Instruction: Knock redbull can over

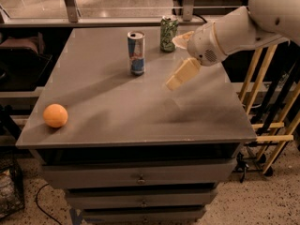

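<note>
Currently redbull can (136, 53) stands upright on the tabletop (117, 111) — long axis vertical, silver top up (not toppled); gripper (172, 62) hovers to its right, apart from it, fingers (183, 74) spread.

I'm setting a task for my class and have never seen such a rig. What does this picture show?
The white limb entering from the right is a robot arm; its pale tip, the end effector, is the grasping part. It hangs above the grey drawer cabinet, right of the redbull can, apparently holding nothing. One camera looks down from the front. The redbull can stands upright near the back, a green can stands behind it to the right, and an orange lies front left.
</note>
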{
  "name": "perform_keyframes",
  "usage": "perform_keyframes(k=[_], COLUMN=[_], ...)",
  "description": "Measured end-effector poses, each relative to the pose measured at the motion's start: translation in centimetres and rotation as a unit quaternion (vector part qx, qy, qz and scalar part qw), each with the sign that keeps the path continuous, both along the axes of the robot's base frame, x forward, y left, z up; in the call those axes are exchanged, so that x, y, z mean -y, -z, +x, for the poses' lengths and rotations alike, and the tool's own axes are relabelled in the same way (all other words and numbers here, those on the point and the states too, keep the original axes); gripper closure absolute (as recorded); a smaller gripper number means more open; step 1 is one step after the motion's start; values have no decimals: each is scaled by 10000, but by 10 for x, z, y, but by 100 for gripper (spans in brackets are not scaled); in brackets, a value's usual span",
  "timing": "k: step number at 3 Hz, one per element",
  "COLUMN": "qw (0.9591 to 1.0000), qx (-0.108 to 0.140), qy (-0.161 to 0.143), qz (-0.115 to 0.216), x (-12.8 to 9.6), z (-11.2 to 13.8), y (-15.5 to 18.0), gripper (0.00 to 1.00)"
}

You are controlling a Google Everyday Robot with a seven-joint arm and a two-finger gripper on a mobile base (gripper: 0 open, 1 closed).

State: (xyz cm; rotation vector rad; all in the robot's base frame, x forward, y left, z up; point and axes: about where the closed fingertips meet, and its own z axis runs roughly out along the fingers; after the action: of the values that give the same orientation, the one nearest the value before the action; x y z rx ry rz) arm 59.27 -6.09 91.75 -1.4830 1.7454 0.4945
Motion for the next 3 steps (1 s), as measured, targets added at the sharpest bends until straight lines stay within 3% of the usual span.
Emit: perform_keyframes(k=[2,3], qw=[9985,9974], qx=[429,462], qy=[-217,-212], qz=[274,506], x=[-37,-47], z=[49,69], y=[16,30], gripper=[0,0])
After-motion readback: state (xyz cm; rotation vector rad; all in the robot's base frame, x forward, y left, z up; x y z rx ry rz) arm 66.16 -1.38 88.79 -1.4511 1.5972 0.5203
